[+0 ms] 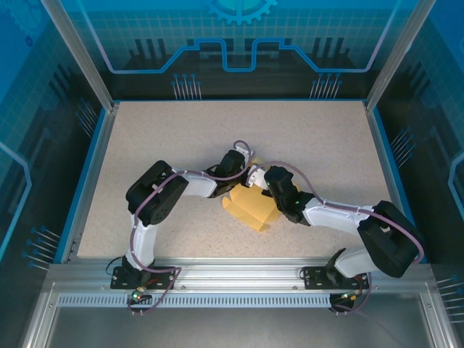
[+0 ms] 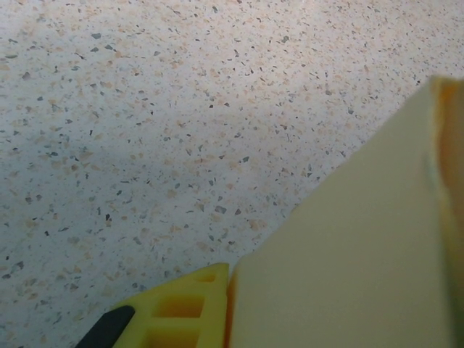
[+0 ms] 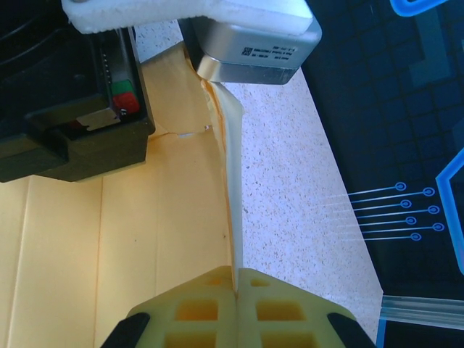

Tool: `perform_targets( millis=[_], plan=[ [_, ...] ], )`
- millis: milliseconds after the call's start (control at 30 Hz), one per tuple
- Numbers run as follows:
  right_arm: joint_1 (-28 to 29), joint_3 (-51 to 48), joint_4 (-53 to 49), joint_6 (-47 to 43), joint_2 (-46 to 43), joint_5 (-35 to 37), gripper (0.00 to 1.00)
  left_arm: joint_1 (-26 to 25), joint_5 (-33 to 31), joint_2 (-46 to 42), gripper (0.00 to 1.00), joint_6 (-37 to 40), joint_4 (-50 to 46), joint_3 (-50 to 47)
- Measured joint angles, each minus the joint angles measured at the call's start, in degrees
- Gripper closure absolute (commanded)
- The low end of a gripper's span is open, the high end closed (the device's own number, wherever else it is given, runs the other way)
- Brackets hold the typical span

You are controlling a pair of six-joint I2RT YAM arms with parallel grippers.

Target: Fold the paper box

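Right gripper (image 3: 236, 286) first: its yellow fingers (image 3: 279, 312) are pinched tight together, and a thin upright flap of the paper box (image 3: 109, 239) is caught between them. That flap runs away toward 12 o'clock in the right wrist view, standing on edge. The flat creased panels of the box spread out at 9 o'clock of it.

Over to the left gripper (image 1: 245, 163). In its own wrist view one yellow finger (image 2: 181, 312) sits flush against a pale card panel, with the other finger hidden behind the card. I cannot tell whether it is clamping.

From above, both grippers meet nose to nose near the middle of the speckled table (image 1: 181, 130). The yellow box lies just at 6 o'clock of them. The left arm reaches in from 7 o'clock and the right arm from 5 o'clock.
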Motion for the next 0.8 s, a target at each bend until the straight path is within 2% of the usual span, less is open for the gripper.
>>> perform_targets(
  millis=[200, 567, 800],
  plan=[
    [-0.04, -0.02, 0.0, 0.44, 0.0, -0.02, 0.99, 0.7, 1.57, 0.02, 0.77, 0.0, 2.45, -0.92],
    [-0.02, -0.28, -0.66, 1.38, 0.0, -0.44, 0.99, 3.34, 7.43, -1.99, 0.51, -0.83, 9.77, -6.36],
    [-0.02, -0.28, -1.16, 1.49, 0.0, -0.44, 1.0, 3.96, 8.81, -4.39, 0.47, 0.24, 12.55, -7.58]
  ],
)
